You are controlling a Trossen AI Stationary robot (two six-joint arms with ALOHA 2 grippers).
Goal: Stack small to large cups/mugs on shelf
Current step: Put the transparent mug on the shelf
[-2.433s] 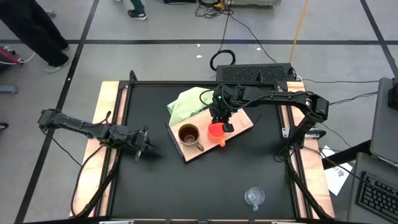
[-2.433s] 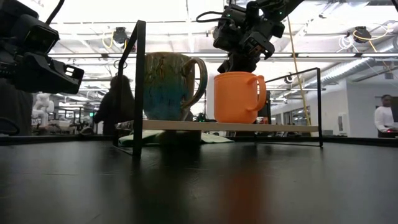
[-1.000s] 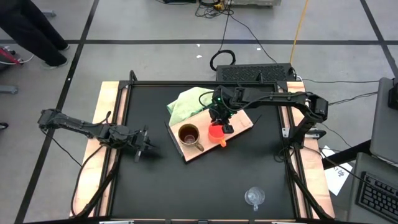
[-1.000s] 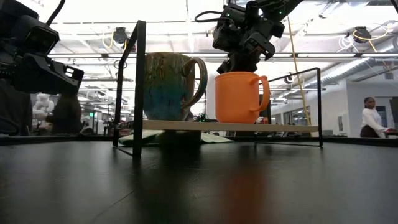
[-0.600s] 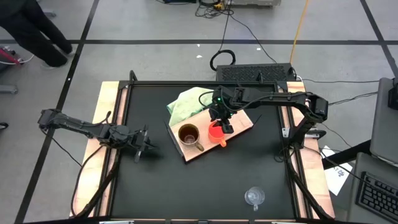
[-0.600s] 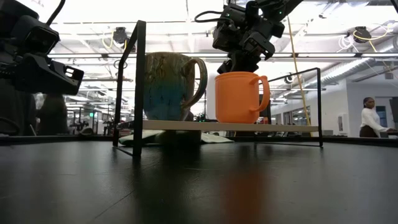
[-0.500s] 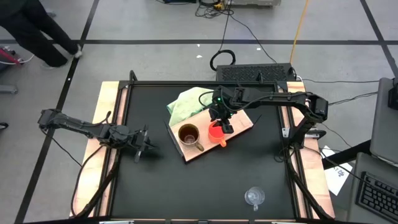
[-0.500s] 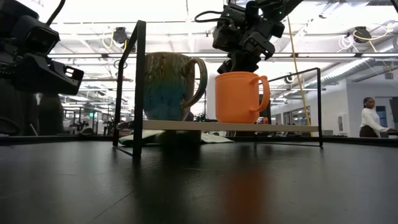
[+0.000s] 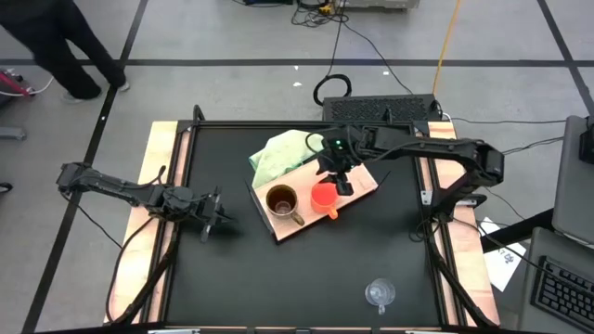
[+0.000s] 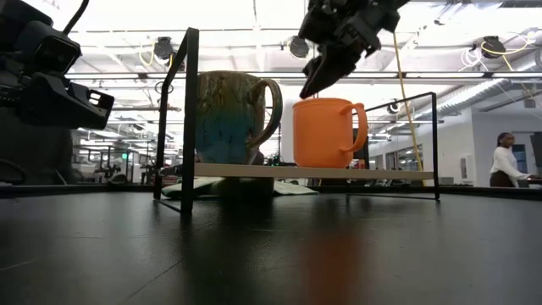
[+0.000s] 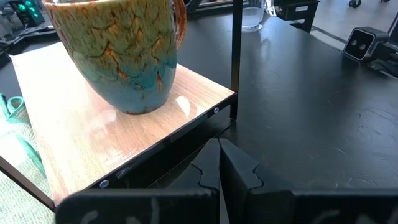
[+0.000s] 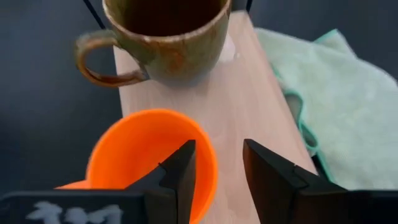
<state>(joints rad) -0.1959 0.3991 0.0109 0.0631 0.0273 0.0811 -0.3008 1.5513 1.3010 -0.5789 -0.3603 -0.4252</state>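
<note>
On the shelf (image 9: 357,189), orange cup (image 9: 323,197) sits just below the parted right gripper (image 9: 338,178).

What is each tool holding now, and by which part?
Nothing. The right tool is open above the orange handled cup; the left tool, shut, rests apart.

No readable text or labels.

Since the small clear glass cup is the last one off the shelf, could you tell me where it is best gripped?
The small clear glass cup stands alone at the table's near edge, mouth upward. I would come straight down from above and pinch its rim across the wall; nothing crowds it. The right gripper, open above the orange handled cup, looks better placed.
</note>
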